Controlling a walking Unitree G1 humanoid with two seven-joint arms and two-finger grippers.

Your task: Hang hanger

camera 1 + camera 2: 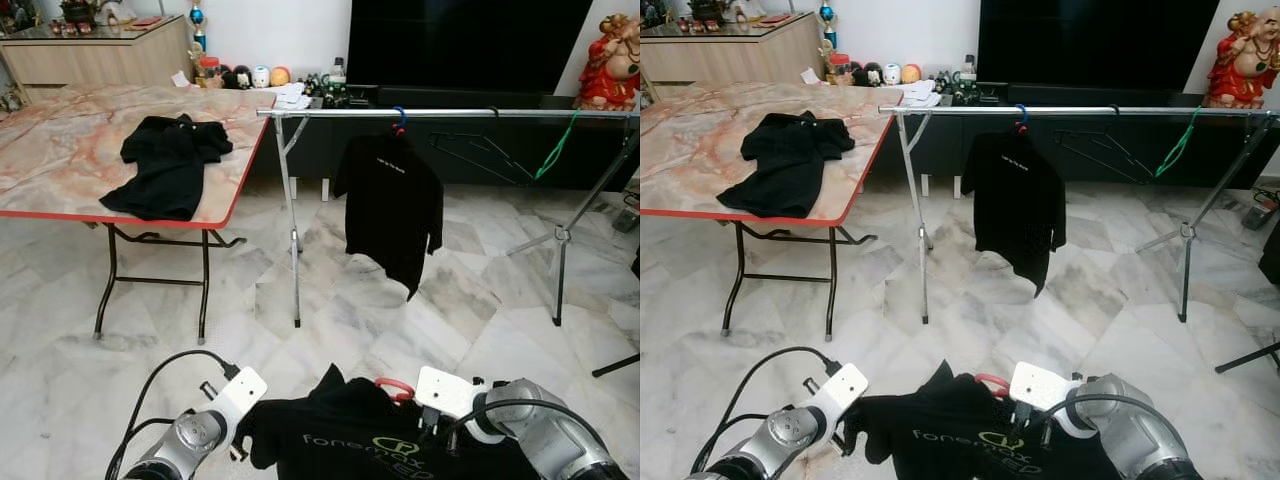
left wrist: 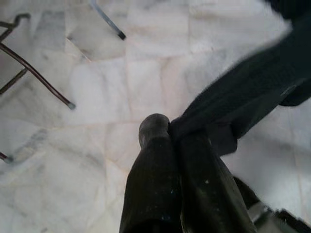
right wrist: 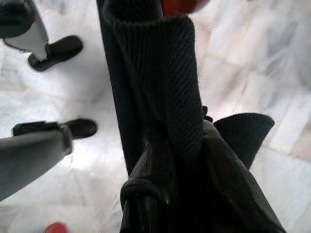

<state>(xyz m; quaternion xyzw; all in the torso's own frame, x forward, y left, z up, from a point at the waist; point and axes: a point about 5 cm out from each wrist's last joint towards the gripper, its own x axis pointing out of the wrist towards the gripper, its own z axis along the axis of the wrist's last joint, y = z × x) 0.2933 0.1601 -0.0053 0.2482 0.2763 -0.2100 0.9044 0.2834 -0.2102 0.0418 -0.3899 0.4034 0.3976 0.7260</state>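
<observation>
I hold a black shirt [image 1: 345,435] with pale lettering low in front of me, on a red hanger whose hook [image 1: 396,388] pokes out at the collar. My left gripper [image 2: 167,132] is shut on the shirt's shoulder edge. My right gripper [image 3: 179,141] is shut on the ribbed collar just below the red hook. Ahead stands a silver clothes rail [image 1: 450,113], about two metres off. From it hangs another black shirt [image 1: 390,205] on a blue hanger [image 1: 399,120].
An empty black hanger [image 1: 480,150] and a green hanger [image 1: 555,148] hang on the rail's right part. A folding table [image 1: 60,160] at left carries a third black shirt [image 1: 165,165]. Marble floor lies between me and the rail. A TV cabinet [image 1: 470,95] stands behind.
</observation>
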